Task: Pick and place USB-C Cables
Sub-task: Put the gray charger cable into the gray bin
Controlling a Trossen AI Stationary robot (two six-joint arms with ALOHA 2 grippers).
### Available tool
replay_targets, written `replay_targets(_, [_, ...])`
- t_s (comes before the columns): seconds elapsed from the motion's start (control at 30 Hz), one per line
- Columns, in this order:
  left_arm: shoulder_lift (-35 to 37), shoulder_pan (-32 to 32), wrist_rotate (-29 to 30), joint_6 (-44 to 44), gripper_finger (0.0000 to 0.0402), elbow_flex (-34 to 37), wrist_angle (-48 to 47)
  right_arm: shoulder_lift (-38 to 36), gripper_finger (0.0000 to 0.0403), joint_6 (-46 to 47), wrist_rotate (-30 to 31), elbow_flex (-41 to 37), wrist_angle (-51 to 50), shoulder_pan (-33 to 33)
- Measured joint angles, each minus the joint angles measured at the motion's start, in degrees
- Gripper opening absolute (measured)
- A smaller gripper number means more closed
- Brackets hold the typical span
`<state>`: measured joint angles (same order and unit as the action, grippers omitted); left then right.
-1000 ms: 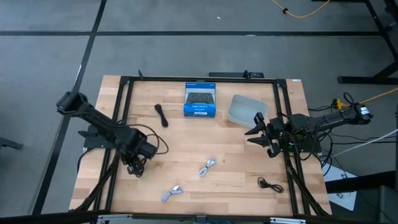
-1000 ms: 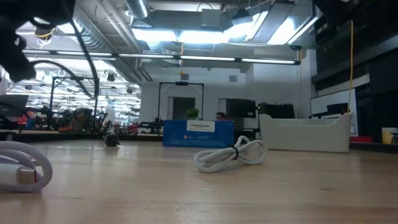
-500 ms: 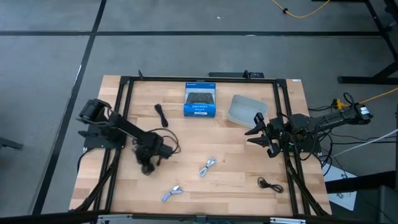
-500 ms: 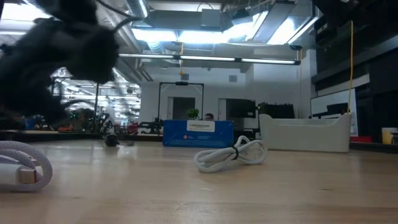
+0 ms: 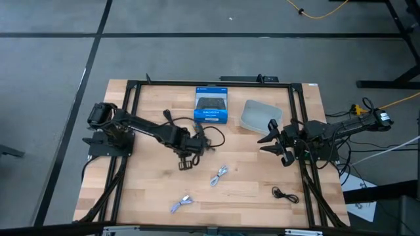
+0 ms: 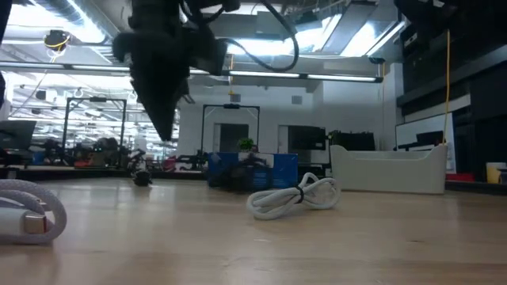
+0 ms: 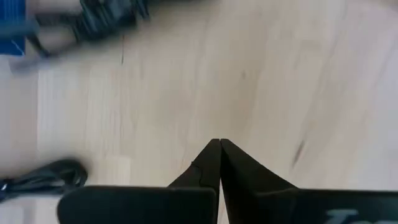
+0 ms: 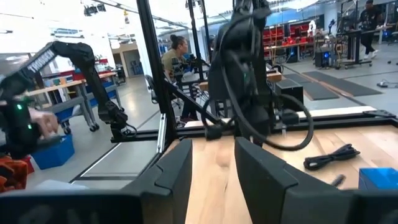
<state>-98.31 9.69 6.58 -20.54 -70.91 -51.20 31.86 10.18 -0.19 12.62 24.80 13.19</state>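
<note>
The left hand (image 5: 186, 163), fingers pressed together, hovers mid-frame, reaching toward the white USB-C cable (image 5: 219, 175) at lower centre; next it must spread and descend. The right hand (image 5: 274, 145), spread, waits right.

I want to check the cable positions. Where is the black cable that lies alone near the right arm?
In the high view, the black cable lies near the table's front right corner, below the right gripper and right of the two silver-grey cables.

The tabletop (image 5: 249, 196) is pale, smooth wood planks with a matt finish. The white cable (image 6: 291, 196) looks braided and cloth-like. The bin (image 5: 259, 116) looks like matt grey plastic.
</note>
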Motion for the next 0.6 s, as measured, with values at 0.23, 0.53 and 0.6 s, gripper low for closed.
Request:
replay_targets(0.23, [0.03,-2.18,-5.49,2.25,0.0,-4.46,-17.93,0.02,0.0126,0.03,-0.02,-0.01,-0.28,0.0])
replay_targets(0.53, [-3.6,2.96,-39.76,-10.9,0.0,-1.8,-2.15,0.0,0.0126,0.03,-0.02,0.0,-0.65,0.02])
replay_targets(0.6, [-5.27,5.73,-41.99,-17.52,0.0,-1.8,-0.81,0.02,0.0126,-0.14,-0.02,0.0,-0.7,0.02])
